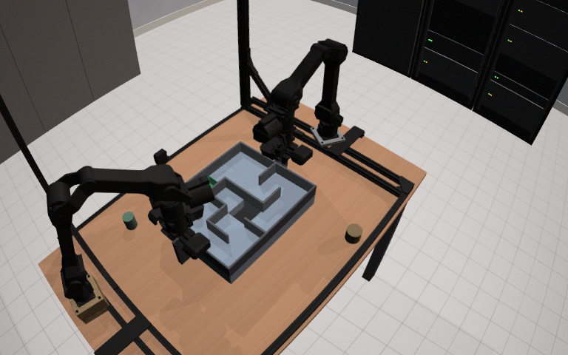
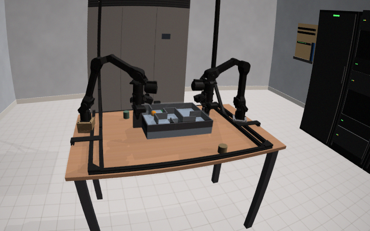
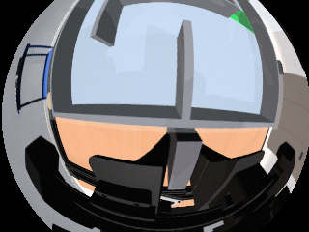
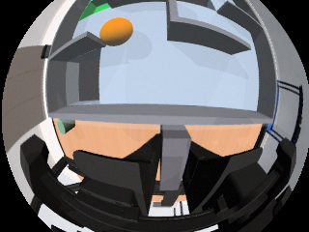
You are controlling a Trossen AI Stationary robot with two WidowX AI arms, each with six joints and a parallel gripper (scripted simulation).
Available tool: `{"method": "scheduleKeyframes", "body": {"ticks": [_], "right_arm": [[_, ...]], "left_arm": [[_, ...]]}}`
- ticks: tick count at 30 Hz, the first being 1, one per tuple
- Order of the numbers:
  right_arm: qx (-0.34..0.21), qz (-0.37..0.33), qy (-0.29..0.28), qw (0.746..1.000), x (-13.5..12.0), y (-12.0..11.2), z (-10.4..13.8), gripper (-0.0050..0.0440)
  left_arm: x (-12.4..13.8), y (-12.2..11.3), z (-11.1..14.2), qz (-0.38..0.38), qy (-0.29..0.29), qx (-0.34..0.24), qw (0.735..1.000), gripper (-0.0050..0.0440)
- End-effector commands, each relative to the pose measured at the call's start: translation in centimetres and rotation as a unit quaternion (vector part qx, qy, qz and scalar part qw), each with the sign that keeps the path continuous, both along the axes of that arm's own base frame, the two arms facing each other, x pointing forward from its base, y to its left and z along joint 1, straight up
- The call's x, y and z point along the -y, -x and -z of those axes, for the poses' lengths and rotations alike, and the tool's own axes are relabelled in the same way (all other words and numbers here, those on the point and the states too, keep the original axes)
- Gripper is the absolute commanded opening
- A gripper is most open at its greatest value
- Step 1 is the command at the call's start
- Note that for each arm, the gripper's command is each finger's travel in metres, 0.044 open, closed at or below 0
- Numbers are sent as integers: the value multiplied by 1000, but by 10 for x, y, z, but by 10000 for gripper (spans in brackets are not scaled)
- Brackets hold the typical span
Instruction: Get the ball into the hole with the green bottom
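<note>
My right pincer [image 1: 184, 248] [image 2: 137, 120] [image 4: 168, 137] and left pincer [image 1: 284, 159] [image 2: 207, 110] [image 3: 176, 138] are narrow, each clamping a grey board tab; the orange ball [image 2: 153, 112] [image 4: 116, 32] sits ahead of the right one, near an inner wall [image 4: 77, 44], with a green cylinder [image 1: 129, 220] [image 2: 125, 114] [image 4: 66, 126] on the table [image 1: 268, 301] [image 2: 130, 152] [image 3: 92, 140] [image 4: 116, 137] nearby

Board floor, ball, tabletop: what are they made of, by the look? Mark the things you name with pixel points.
Board floor [image 1: 245, 160] [image 3: 140, 63] [image 4: 183, 72]: pale blue, smooth, probably plastic; even colour, no grain.
Ball [image 2: 153, 112] [image 4: 116, 32]: orange, fairly matte, perhaps plastic or rubber; soft shading, no sharp highlight.
Tabletop [image 1: 268, 293] [image 2: 163, 149] [image 3: 111, 140] [image 4: 116, 140]: wood or wood laminate, satin; brown with streaky grain.
</note>
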State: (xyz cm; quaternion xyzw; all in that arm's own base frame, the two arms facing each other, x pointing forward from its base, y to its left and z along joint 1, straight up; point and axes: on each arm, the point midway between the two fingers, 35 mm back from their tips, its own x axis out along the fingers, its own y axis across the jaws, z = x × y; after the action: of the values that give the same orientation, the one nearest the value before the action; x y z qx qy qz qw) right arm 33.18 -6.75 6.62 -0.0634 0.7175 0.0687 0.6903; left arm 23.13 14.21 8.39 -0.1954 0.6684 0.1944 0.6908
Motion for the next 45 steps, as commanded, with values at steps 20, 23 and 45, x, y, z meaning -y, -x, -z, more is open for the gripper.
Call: {"method": "scheduleKeyframes", "body": {"ticks": [20, 23, 45], "right_arm": [[45, 1, 3, 999, -1, 1, 16, 20], [44, 1, 3, 999, -1, 1, 16, 20], [-6, 1, 6, 1000, -1, -3, -5, 20]], "left_arm": [[0, -1, -18, 1, 12, -40, 999, 20], [0, -1, -18, 1, 11, -39, 999, 20], [2, 3, 3, 1, -10, 7, 1000, 20]]}}
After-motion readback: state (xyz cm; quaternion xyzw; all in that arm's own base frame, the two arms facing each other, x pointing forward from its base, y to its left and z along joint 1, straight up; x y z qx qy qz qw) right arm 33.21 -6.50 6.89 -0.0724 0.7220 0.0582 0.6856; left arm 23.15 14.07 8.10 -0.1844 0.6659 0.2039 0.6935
